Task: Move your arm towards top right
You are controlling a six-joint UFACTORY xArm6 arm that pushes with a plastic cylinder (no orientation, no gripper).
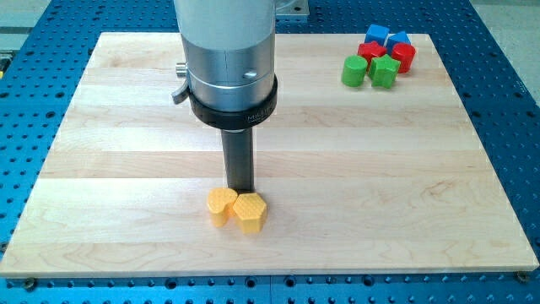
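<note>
Single view: the wooden board (337, 152) is seen from above and in front, tilted downward, at close range (all four edges nearly contained). The arm's housing (229, 51) is cropped by the view's top.

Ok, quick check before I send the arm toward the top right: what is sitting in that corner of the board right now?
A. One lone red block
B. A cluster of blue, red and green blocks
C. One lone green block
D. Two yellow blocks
B: blue blocks, red blocks and green blocks are bunched at the view's top right, while my tip sits just behind the two yellow blocks near the bottom centre.
</note>
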